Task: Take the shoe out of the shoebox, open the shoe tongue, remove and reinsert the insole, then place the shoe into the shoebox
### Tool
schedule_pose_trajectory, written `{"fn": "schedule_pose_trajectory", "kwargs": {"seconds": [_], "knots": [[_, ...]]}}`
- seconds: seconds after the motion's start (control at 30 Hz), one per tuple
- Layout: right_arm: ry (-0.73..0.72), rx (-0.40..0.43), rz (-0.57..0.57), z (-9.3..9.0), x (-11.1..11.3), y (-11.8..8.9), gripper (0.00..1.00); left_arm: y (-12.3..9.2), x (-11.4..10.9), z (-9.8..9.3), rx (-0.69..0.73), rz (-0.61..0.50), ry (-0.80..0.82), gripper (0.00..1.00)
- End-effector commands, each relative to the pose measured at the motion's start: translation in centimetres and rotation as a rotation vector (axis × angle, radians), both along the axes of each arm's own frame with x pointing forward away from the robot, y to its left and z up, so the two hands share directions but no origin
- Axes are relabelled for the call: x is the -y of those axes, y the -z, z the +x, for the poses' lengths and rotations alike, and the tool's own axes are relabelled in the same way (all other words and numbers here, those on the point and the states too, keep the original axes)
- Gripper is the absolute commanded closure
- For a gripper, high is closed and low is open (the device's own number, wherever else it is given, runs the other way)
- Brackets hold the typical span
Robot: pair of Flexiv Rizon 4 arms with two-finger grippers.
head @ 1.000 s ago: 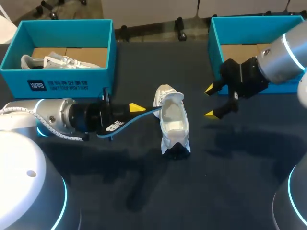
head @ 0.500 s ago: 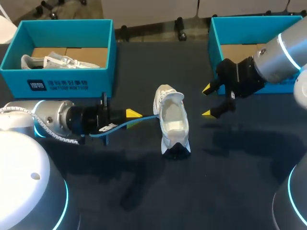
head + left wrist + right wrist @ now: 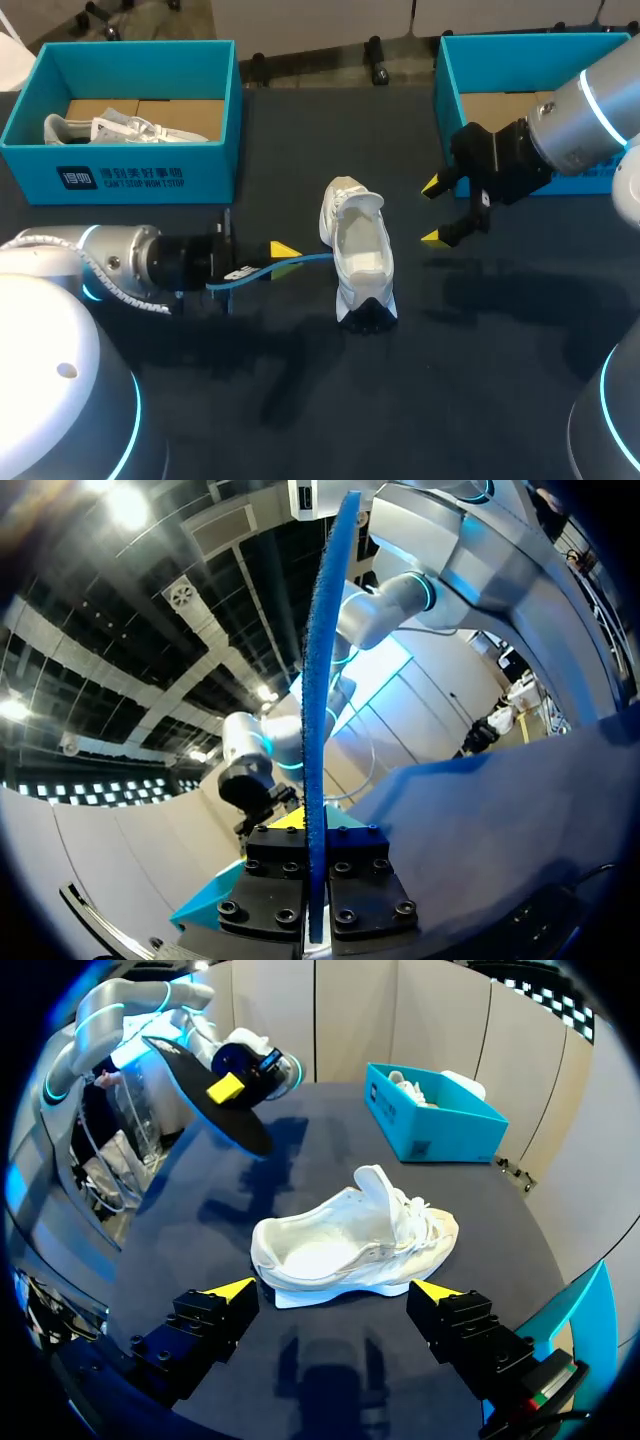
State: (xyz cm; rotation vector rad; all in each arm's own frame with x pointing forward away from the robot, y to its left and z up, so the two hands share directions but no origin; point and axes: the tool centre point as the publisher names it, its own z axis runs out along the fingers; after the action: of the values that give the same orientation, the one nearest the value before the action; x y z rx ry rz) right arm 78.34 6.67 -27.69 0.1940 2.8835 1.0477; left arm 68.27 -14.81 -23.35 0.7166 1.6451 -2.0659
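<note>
The white mesh sneaker [image 3: 358, 250] stands upright on its sole, heel toward me, tongue pulled up and mouth wide open. The thin insole [image 3: 300, 262], blue on one face and black on the other, is left of the sneaker, pinched edge-on in my left gripper [image 3: 283, 250]. One open teal cardboard shoebox [image 3: 120, 178] sits back-left of the sneaker, a second teal shoebox [image 3: 447, 75] back-right.
</note>
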Motion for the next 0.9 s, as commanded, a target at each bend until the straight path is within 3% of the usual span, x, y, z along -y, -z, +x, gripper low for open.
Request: {"fn": "schedule_pose_trajectory", "kwargs": {"seconds": [0.03,0.43,0.9], "knots": [[0.0,0.001,-0.002,0.0,-0.1,0.1,0.0,0.4,0.3,0.6,-0.019,-0.005,0.006,1.0],[0.0,0.001,-0.002,0.0,-0.1,0.1,0.0,2.0,1.5,2.9,-0.049,0.028,0.004,1.0],[0.0,0.001,-0.002,0.0,-0.1,0.1,0.0,2.8,3.5,3.9,-0.056,0.038,-0.012,1.0]]}}
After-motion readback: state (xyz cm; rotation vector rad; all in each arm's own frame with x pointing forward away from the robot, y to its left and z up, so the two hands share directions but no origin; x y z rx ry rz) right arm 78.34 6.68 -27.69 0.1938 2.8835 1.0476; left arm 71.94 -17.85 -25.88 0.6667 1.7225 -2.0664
